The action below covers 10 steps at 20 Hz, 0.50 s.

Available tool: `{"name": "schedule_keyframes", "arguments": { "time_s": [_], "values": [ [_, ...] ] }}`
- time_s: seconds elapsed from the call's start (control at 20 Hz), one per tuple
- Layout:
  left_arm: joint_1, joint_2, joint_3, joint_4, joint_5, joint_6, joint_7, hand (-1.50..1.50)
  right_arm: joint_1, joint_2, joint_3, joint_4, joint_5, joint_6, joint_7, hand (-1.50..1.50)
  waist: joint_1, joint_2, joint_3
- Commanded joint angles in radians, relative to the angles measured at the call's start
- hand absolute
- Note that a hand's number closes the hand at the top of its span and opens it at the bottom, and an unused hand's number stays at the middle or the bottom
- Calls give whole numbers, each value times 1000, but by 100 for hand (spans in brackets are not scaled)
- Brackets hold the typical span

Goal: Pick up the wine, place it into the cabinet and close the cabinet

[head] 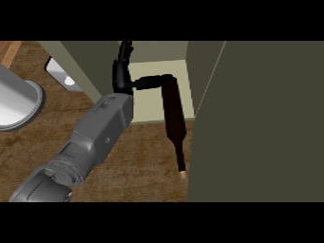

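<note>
The wine bottle (173, 114) is dark and long, with a tan cap at its near end. Its far end sits over the cream floor (150, 102) inside the open olive cabinet (83, 66). My left hand (122, 78) is just left of the bottle's far end. Its fingers (126, 50) point straight into the cabinet, away from the bottle, and the thumb (149, 82) stretches sideways to touch it. The hand is open and not curled round the bottle. The grey forearm (98, 133) comes in from the lower left.
The open cabinet door (270, 123) fills the right side as a tall olive panel close to the bottle. A pale grey cylinder with a flared rim (6, 97) lies at the left on the wooden counter (136, 161). A small white object (61, 72) sits beside the cabinet's left wall.
</note>
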Motion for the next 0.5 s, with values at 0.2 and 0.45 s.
{"name": "schedule_keyframes", "arguments": {
  "time_s": [0.2, 0.45],
  "values": [
    [35, 23, 28, -2, 11, -24, -37, -150, 52, 3, -15, -47, -66, 17, -8, -150, -6, 3, -1],
    [69, 18, 27, -10, 0, -70, -91, -150, 32, 9, 27, -56, -28, 1, 27, -150, -3, 3, -3]
  ]
}}
